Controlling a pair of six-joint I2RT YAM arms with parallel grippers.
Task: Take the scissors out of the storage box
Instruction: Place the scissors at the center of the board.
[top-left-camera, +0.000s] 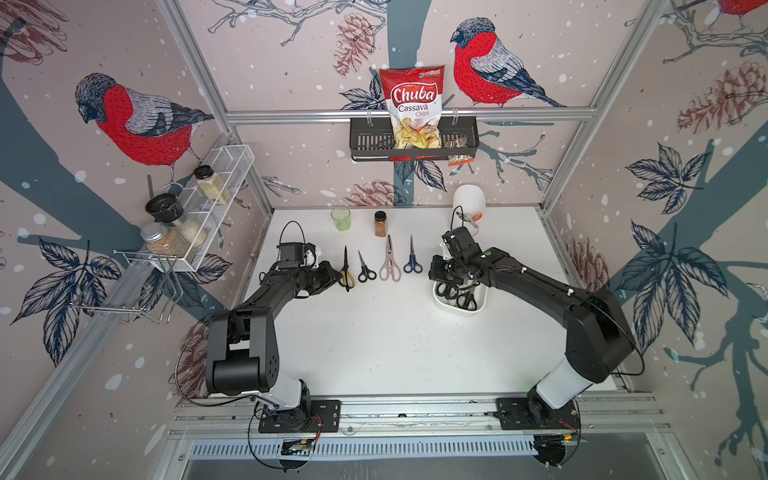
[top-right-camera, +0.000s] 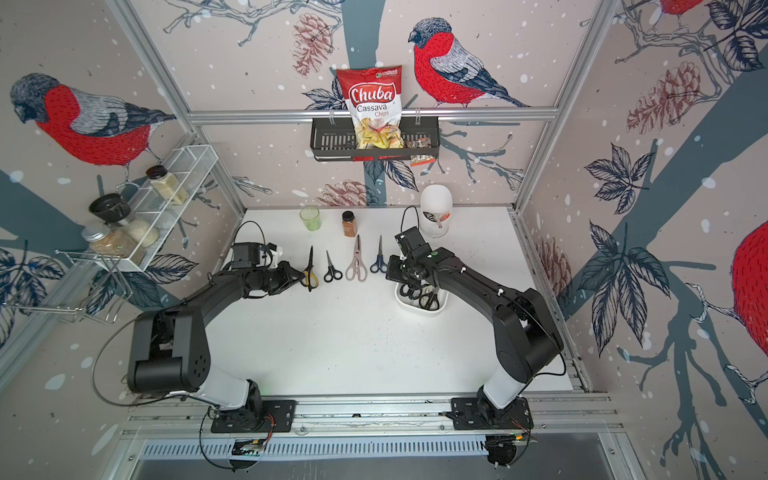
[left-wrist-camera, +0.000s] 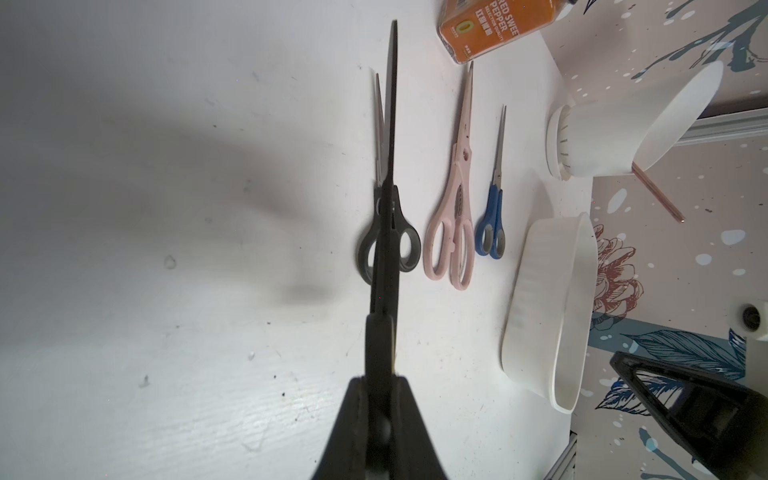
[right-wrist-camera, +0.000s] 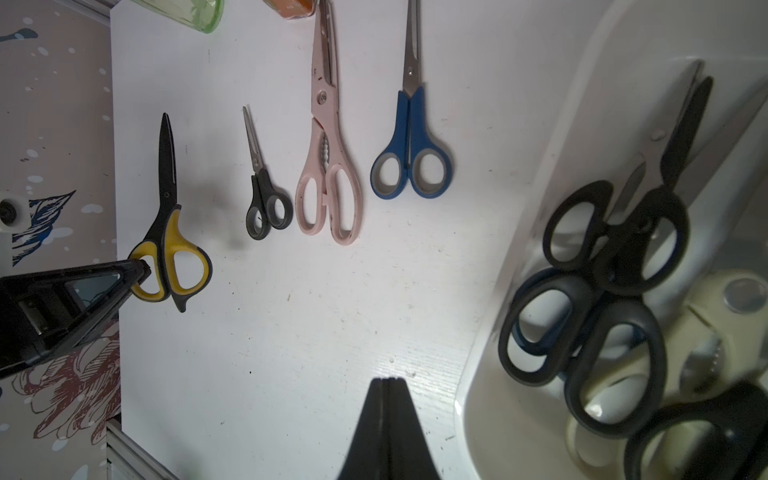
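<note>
**Yellow pair at the row's end; box not yet empty**

Left claw (right-wrist-camera: 140, 269) is pinched tight on one handle loop of the yellow-and-black steel scissors (right-wrist-camera: 168, 232). They sit at the left end of a row with the small black pair (right-wrist-camera: 266, 199), the long pale pink pair (right-wrist-camera: 324, 166) and the navy blue pair (right-wrist-camera: 409, 124). Those three lie flat on the white desk (top-left-camera: 395, 353).

I cannot tell if the yellow pair touches down. Likely step is laying it out. It is best lowered flat, parallel to its neighbour and apart from it, then released.

Right claw (right-wrist-camera: 388, 384) is fully closed and empty, at the rim of the shallow glossy white storage box (left-wrist-camera: 536, 307). Inside, black-handled pairs (right-wrist-camera: 623, 257) and a cream pair (right-wrist-camera: 702, 328) lie tangled. The claw must open before reaching in.

The desk is scuffed and speckled. At the back stand a green tumbler (top-left-camera: 340, 218) and an orange spice jar (top-left-camera: 380, 224). The walls carry a bird pattern.
</note>
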